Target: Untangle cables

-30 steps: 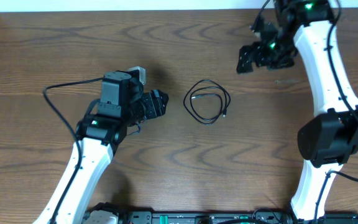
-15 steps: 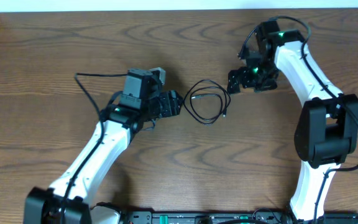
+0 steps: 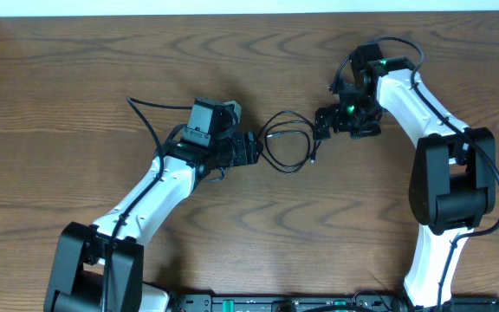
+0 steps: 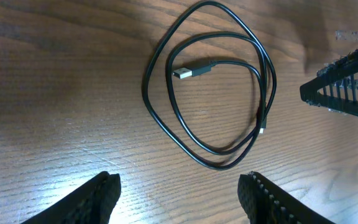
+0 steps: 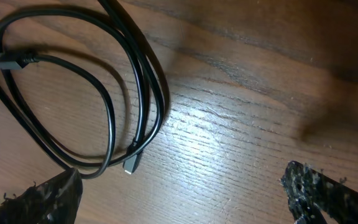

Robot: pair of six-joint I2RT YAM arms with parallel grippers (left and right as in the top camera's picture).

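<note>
- Both arms have closed in on the cable over the last second: the left gripper has advanced to the right, and the right gripper has come down and leftward. The cable itself has not shifted.
- Left gripper: jaws parted and empty. It sits just beside the left edge of the coil. In the left wrist view, both fingertips frame the near side of the coil without touching it.
- Cable: one black cord lies flat on the table, between the two grippers, in a coil of about two turns. The large plug lies inside the coil at upper left. The small plug lies at the side nearer the right gripper. No white cord is visible in any view.
- Right gripper: jaws spread fully wide and empty. It sits just beside the far right edge of the coil, clear of the strands.
- Step in hand, as judged: each gripper approaches for a grasp so that the coil can be drawn open.
- Procedure:
  - Assign one end to each gripper: the large plug end to the left, the small plug end to the right.
  - Lower the fingertips to the wood, because the cord is thin and lies flat.
  - Straddle one strand only. The turns run side by side at the right edge, so a grip there risks pinching both.
  - Pull apart slowly.
</note>
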